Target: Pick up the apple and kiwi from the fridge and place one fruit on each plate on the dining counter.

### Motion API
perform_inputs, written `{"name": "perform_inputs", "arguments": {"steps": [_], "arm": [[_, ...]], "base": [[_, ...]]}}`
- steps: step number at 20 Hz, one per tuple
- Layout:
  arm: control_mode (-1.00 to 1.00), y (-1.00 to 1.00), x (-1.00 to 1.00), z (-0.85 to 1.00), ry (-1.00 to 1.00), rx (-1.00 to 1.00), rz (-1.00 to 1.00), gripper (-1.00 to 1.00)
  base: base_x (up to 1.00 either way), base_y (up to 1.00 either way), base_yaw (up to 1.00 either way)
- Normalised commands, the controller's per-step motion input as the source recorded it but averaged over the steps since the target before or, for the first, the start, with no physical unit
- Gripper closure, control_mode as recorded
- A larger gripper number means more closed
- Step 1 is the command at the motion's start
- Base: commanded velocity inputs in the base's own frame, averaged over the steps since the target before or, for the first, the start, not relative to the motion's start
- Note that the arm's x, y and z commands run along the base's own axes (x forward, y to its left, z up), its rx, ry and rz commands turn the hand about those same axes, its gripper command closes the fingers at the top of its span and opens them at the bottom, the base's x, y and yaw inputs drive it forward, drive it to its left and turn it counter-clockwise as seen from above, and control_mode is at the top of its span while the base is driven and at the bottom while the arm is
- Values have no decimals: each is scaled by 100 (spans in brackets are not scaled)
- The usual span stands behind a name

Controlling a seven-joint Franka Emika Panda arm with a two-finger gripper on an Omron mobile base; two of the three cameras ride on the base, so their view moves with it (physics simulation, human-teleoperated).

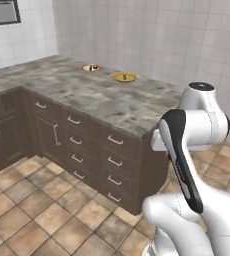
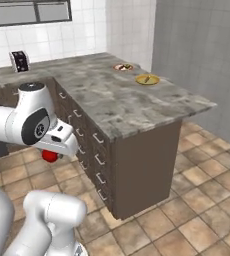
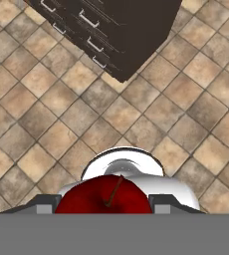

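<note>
Over the tiled floor, short of the desk (image 2: pixel 137 107), the fingers (image 3: pixel 104 201) were closed on the apple (image 3: pixel 104 199), which sat between them with its stem up in the hand view and showed as a red ball under the hand in the right base view (image 2: pixel 49 156). The apple hung low, beside the dark cabinet fronts and below the level of the stone top. At the far end of the desk lay two plates near each other: the white one (image 1: pixel 91 68) looked to carry something small and greenish, though it was too small to be sure it was the kiwi; the yellow one (image 1: pixel 124 77) held something small and brown. The step in hand was, by my reading, carrying the apple to the yellow plate. To do it well, the arm should lift first, so the fruit clears the desk edge rather than brushing the drawers, then travel level above the top. The plates were well away, so the base probably needed to drive closer. The release should come low over the plate's middle, since a round apple rolls easily.
</note>
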Motion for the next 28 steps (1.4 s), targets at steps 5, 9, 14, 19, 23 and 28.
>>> {"name": "perform_inputs", "arguments": {"steps": [5, 9, 14, 19, 23, 28], "arm": [[100, 0, 0, 0, 0, 0, 0, 100], [100, 0, 0, 0, 0, 0, 0, 100], [100, 0, 0, 0, 0, 0, 0, 100], [100, 0, 0, 0, 0, 0, 0, 100], [100, 0, 0, 0, 0, 0, 0, 100], [100, 0, 0, 0, 0, 0, 0, 100]], "base": [[62, -100, 24], [50, -100, 30], [32, -100, 30], [33, -100, 27], [5, -100, 28], [16, -100, 29]]}}
